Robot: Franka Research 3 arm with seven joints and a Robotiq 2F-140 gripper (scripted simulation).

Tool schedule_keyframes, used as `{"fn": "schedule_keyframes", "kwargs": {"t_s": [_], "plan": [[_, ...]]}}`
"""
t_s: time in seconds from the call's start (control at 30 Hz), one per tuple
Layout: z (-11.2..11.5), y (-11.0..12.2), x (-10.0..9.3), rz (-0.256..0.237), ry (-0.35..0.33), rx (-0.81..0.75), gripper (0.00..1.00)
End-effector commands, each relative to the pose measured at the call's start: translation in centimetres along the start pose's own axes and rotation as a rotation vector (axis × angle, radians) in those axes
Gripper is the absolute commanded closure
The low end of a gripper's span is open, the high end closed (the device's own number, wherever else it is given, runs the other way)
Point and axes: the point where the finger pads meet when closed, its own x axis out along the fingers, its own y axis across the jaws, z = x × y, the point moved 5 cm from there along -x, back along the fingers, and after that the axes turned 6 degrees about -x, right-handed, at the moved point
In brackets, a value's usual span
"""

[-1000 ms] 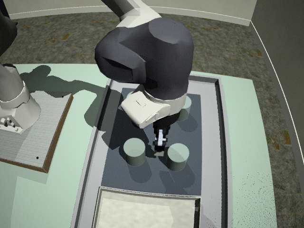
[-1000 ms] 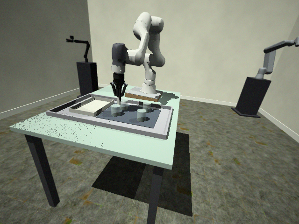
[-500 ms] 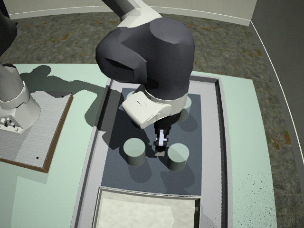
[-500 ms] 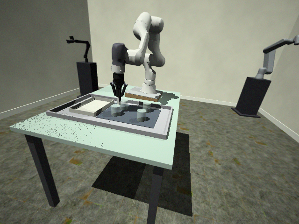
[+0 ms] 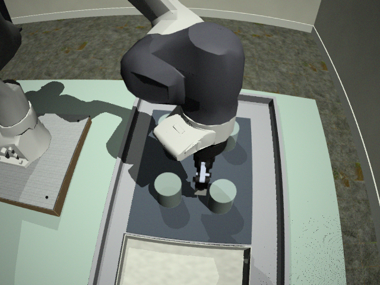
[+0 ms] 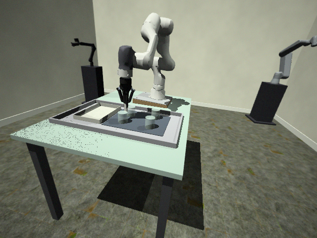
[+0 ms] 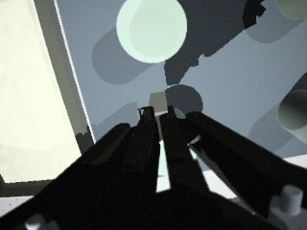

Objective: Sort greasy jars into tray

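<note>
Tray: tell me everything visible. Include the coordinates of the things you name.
The tray (image 5: 171, 266) (image 6: 99, 112) (image 7: 29, 86) is shallow and rectangular, with a pale cream floor inside low, beige-grey rims. It lies flat and upright on the steel top (image 5: 263, 184) (image 6: 174, 125), alongside the mat (image 5: 143, 217) (image 6: 162, 125) (image 7: 230, 81). No jar is in it; the shut fingers (image 5: 200, 191) (image 6: 125, 108) don't touch it. Material: can't tell.
</note>
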Motion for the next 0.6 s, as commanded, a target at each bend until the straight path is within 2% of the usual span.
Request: {"fn": "schedule_keyframes", "kwargs": {"t_s": [0.0,0.57], "plan": [[-0.01,0.06,0.09,0.004,0.003,0.0,1.0],[0.19,0.04,0.09,0.004,0.003,0.0,1.0]]}}
